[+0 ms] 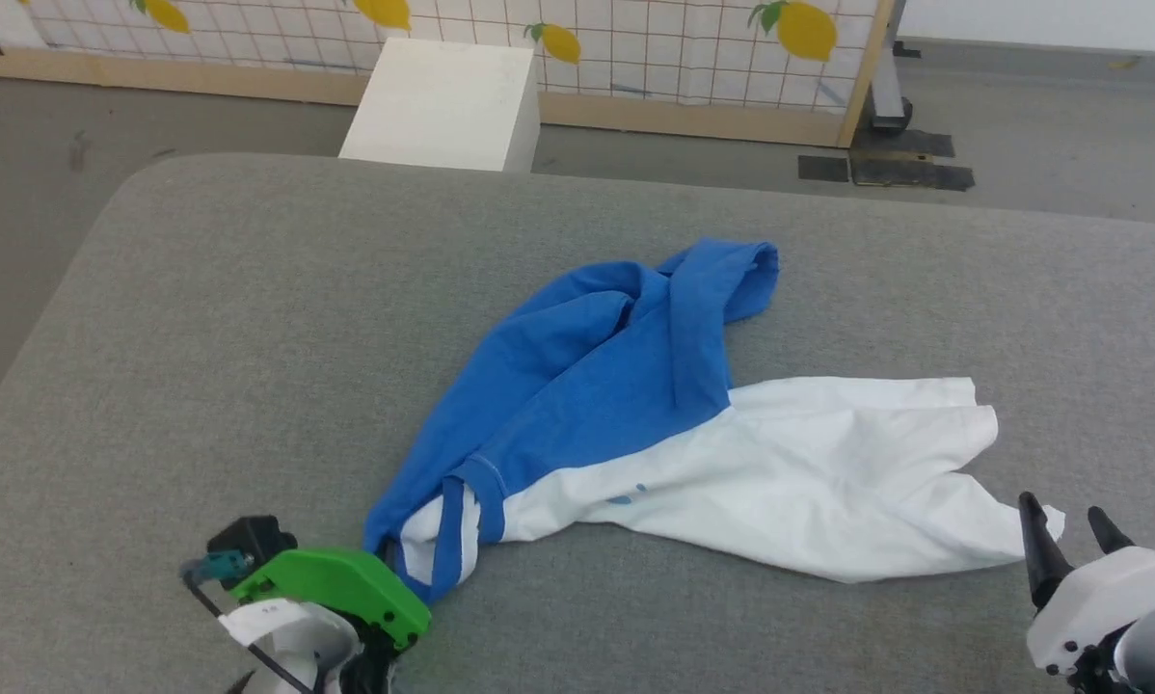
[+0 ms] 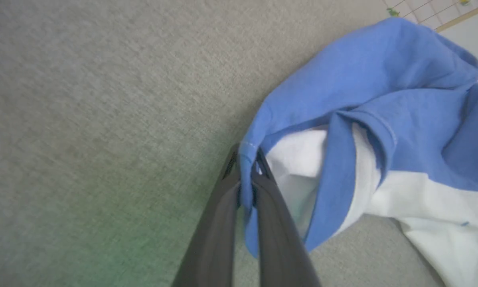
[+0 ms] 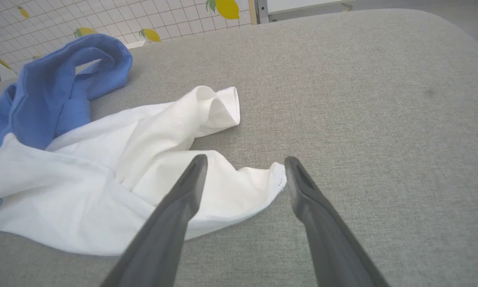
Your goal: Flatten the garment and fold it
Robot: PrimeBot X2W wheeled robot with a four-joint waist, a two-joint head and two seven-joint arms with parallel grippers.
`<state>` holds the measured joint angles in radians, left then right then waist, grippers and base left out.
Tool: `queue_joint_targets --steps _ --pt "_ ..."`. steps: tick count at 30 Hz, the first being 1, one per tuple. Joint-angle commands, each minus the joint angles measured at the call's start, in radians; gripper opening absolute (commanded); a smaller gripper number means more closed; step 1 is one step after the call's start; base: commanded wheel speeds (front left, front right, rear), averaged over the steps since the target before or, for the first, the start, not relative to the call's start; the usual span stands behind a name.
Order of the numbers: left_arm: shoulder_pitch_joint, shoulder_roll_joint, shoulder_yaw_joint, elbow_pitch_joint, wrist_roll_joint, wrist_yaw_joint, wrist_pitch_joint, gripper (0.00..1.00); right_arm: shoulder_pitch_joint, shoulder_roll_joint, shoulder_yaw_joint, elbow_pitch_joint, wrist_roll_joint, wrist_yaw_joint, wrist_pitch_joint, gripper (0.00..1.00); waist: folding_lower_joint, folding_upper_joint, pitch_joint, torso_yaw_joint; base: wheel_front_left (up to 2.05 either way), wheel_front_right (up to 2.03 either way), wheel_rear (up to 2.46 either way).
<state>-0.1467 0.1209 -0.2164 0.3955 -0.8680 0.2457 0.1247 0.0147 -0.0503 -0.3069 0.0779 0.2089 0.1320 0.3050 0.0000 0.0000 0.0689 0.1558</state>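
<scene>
Two dark-fingered grippers flank a crumpled soft white T-shirt (image 1: 635, 424) with blue sleeves, lying near the front of a grey fabric-covered surface (image 1: 250, 318). At the shirt's left end, the left gripper (image 2: 247, 159) pinches a blue edge, jaws pressed together on the cloth. The right gripper (image 3: 243, 165) holds its jaws spread wide, fingertips either side of a white corner.

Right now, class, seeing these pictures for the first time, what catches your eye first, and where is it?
The crumpled blue and white T-shirt lies in the middle of the grey padded surface. The left gripper is shut on its blue edge at the near left, with a bright green cover on its wrist. The right gripper stands open by the white corner at the near right.
</scene>
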Motion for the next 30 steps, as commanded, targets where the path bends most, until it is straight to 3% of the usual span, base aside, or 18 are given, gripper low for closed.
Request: queue_joint_targets --steps 1,4,7,10,14,20,30 --pt "-0.024 0.013 0.038 -0.085 -0.011 -0.043 -0.081 1.0 -0.024 0.0 0.036 -0.016 -0.015 -0.001 0.009 1.0 0.0 0.0 0.0 0.032 0.0 0.0 0.0" --pt "-0.037 0.045 0.064 -0.148 0.024 -0.075 -0.177 1.0 -0.06 0.0 0.08 -0.031 -0.017 -0.001 0.02 1.0 0.0 0.0 0.003 0.044 0.0 0.0 0.0" --pt "-0.028 0.093 0.048 -0.195 0.136 -0.083 -0.305 1.0 -0.124 0.0 0.152 -0.039 -0.021 -0.001 0.046 1.0 0.0 0.0 0.014 0.057 0.0 0.0 0.0" --pt "-0.018 0.107 0.028 -0.221 0.239 -0.085 -0.37 1.0 -0.203 -0.006 0.234 -0.026 -0.028 -0.001 0.085 1.0 0.0 0.0 0.031 0.07 0.0 0.0 0.0" --pt "-0.001 0.058 0.046 -0.271 0.328 -0.079 -0.385 1.0 -0.339 -0.027 0.347 0.049 -0.03 -0.001 0.166 1.0 0.0 0.0 0.073 0.088 0.0 0.0 0.0" --pt "0.0 -0.027 0.092 -0.294 0.401 -0.13 -0.386 1.0 -0.539 -0.059 0.453 0.216 -0.067 -0.001 0.26 1.0 0.0 0.0 0.143 0.125 0.0 0.0 0.0" --pt "-0.033 -0.068 0.113 -0.273 0.436 -0.183 -0.386 1.0 -0.676 -0.068 0.569 0.412 -0.078 -0.001 0.25 1.0 0.0 0.0 0.207 0.169 0.0 0.0 0.0"
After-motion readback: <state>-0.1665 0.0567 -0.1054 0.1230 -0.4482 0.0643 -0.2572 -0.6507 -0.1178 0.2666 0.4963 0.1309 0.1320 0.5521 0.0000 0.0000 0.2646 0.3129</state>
